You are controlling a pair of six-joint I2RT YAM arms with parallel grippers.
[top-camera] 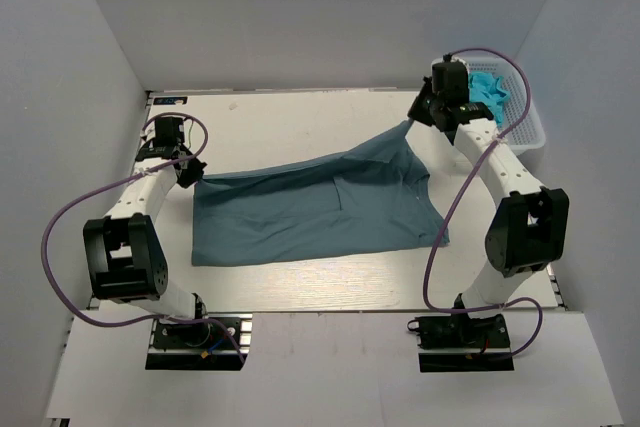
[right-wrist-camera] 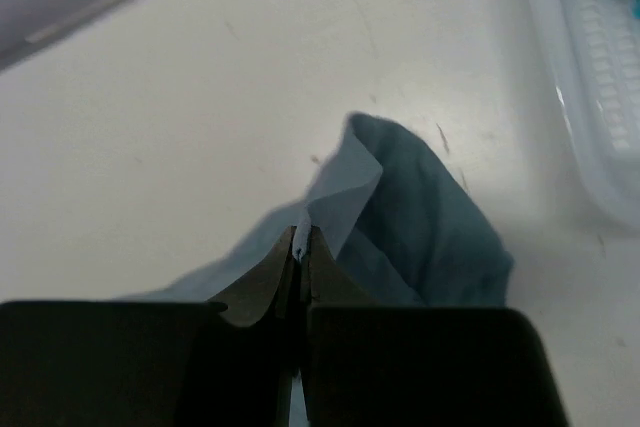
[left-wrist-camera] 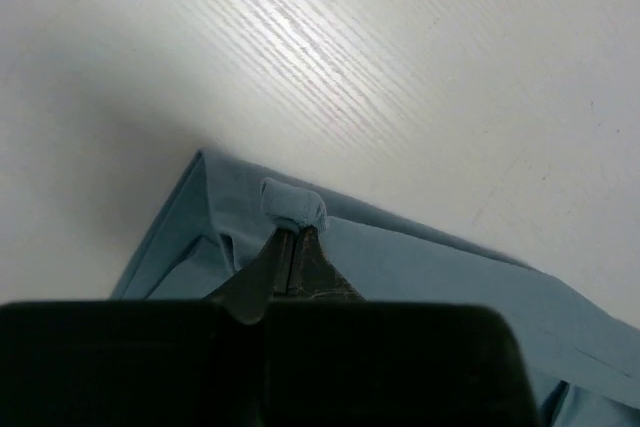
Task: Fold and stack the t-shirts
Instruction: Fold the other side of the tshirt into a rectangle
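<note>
A slate-blue t-shirt (top-camera: 310,209) lies spread across the middle of the white table. My left gripper (top-camera: 190,173) is shut on its far left corner; in the left wrist view a small bunch of the t-shirt (left-wrist-camera: 293,204) sits pinched at the left gripper (left-wrist-camera: 296,232). My right gripper (top-camera: 414,115) is shut on the far right corner and holds it lifted above the table. In the right wrist view the right gripper (right-wrist-camera: 301,237) pinches a fold of the t-shirt (right-wrist-camera: 420,217), which hangs down to the right.
A white plastic basket (top-camera: 523,107) stands at the far right corner with bright turquoise cloth (top-camera: 491,89) in it; its rim (right-wrist-camera: 575,87) shows in the right wrist view. Grey walls close in the table on three sides.
</note>
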